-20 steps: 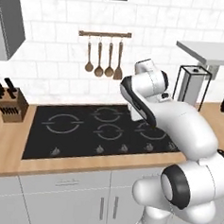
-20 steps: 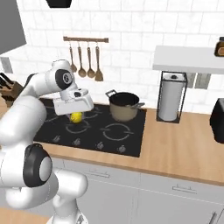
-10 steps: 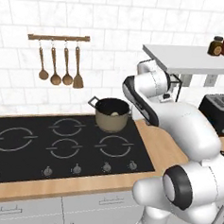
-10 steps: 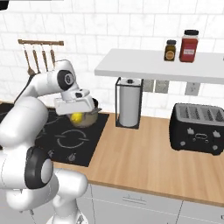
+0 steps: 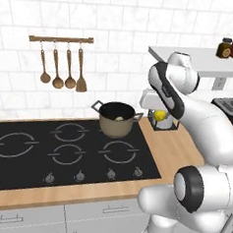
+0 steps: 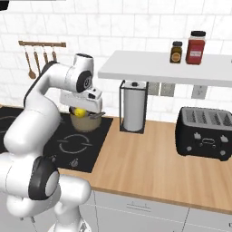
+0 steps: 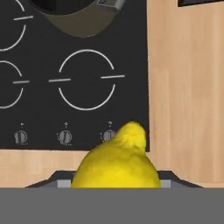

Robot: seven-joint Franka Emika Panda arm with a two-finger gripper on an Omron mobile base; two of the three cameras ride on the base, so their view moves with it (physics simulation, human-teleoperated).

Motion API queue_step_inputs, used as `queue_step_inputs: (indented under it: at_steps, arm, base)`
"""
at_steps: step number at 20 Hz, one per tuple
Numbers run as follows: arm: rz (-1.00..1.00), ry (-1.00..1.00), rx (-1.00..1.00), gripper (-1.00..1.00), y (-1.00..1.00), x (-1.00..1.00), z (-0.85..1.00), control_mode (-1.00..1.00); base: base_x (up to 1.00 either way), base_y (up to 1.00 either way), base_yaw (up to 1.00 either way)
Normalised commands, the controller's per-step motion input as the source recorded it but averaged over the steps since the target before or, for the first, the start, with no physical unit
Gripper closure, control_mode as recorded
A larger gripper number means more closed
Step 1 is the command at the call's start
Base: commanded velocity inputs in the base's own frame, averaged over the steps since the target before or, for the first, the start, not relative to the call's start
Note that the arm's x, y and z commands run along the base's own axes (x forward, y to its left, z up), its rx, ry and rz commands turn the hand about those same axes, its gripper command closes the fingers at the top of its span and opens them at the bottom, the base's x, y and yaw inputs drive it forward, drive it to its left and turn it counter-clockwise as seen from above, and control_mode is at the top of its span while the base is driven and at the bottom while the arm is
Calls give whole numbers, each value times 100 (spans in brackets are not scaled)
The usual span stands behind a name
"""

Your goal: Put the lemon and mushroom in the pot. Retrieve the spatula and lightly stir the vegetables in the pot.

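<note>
Yellow lemon sits pinched in the gripper beside the pot, not yet dropped in; spatula and stirring remain.

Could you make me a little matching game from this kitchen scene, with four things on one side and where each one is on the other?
Things:
1. lemon
2. pot
3. toaster
4. two spice jars

Places:
A. on the white shelf against the wall
B. on the wooden counter, to the right of the paper towel holder
C. held in the robot's pincer, above the hob
D. on a back burner of the black hob

Pairs: 1-C, 2-D, 3-B, 4-A
</note>
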Motion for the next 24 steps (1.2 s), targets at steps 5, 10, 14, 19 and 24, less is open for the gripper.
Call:
queue_step_inputs:
  at_steps: [5,10,14,19,24]
  arm:
    - [3,-19,13,100,42,67,-2,-100]
    - [0,-3,1,100,32,100,-6,-100]
    - [0,0,-4,100,27,100,-28,-100]
    - [0,0,-8,100,20,91,-50,-100]
    - [0,4,-11,100,27,79,-73,-100]
  base:
    - [0,0,0]
    - [0,0,0]
    - [0,0,0]
    - [0,0,0]
    - [0,0,0]
